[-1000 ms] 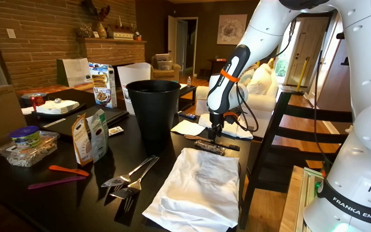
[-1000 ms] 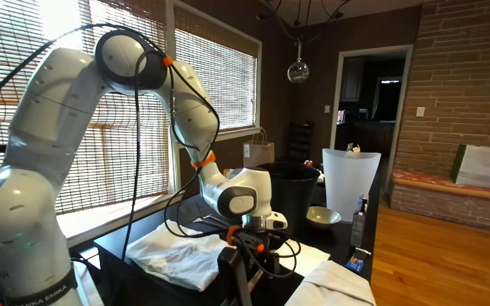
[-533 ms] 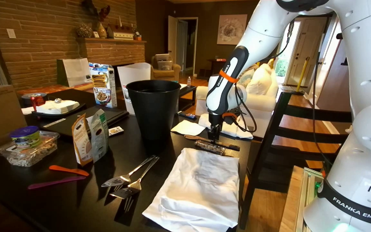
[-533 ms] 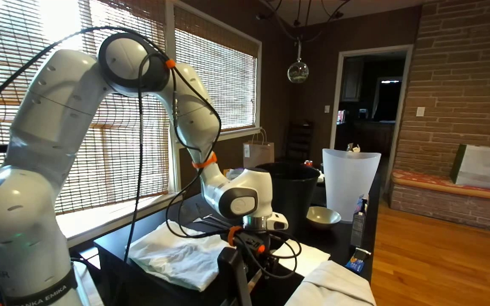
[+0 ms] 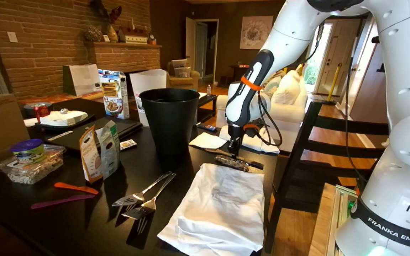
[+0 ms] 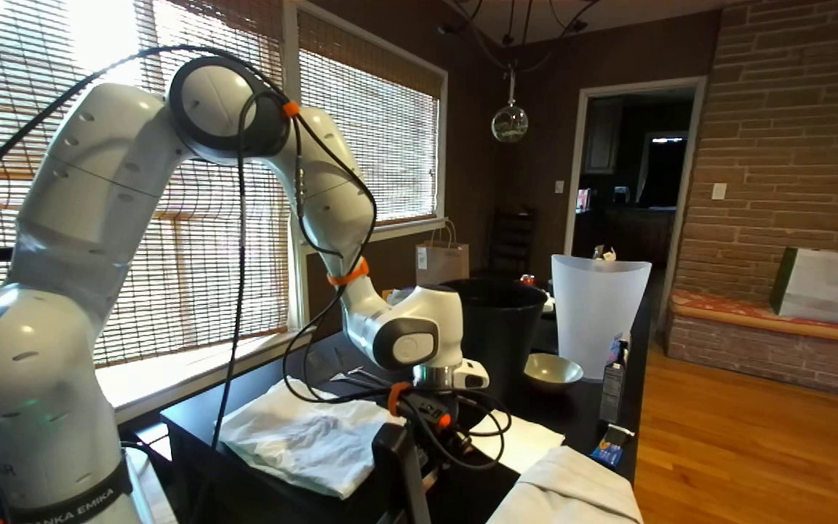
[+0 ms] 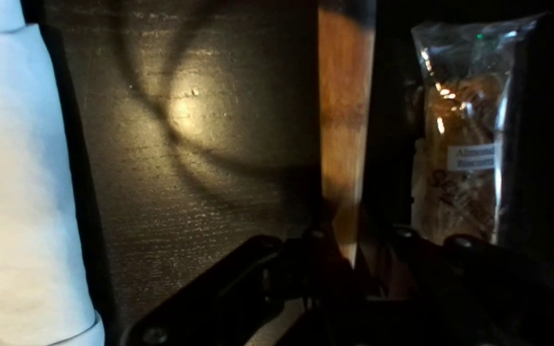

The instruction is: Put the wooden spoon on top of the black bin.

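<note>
Beside the biscotti pack [image 7: 467, 132] on the bench [image 5: 84, 227], wooden spoon [image 7: 345, 115] just shifted a touch w/ the claw [image 7: 345, 218], which looks narrow & pinching it: prob. grasped. Can't tell if lifted. In an ext. view, black bin [image 5: 169, 121] stands left; carry & set-down remain.

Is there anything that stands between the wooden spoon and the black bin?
No separate object visibly stands between them. Only the tall side of the black bin is in the way; the wooden spoon, low at the table, probably needs lifting above it.
</note>
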Robot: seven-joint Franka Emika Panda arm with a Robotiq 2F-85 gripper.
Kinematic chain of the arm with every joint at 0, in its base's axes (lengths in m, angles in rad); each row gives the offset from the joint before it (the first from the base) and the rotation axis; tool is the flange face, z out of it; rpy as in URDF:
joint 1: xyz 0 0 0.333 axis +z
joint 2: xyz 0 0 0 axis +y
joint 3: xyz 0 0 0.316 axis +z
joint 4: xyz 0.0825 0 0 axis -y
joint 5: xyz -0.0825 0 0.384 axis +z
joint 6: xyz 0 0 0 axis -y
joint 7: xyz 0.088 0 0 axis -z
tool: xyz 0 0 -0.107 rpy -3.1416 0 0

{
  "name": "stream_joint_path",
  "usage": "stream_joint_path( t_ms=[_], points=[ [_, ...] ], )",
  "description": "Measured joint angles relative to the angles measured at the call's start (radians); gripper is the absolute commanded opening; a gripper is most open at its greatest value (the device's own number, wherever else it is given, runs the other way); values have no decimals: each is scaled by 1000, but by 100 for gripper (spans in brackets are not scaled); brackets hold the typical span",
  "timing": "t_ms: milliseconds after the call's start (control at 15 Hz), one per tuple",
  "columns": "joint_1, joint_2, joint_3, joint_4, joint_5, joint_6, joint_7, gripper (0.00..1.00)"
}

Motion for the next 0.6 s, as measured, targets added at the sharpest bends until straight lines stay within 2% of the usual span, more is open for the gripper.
stream_joint_path(
  t_ms=[333, 600],
  points=[
    [-1, -64, 19, -9, 0, -63, -33, 5],
    [6, -177, 17, -10, -2, -237, -77, 5]
  ],
)
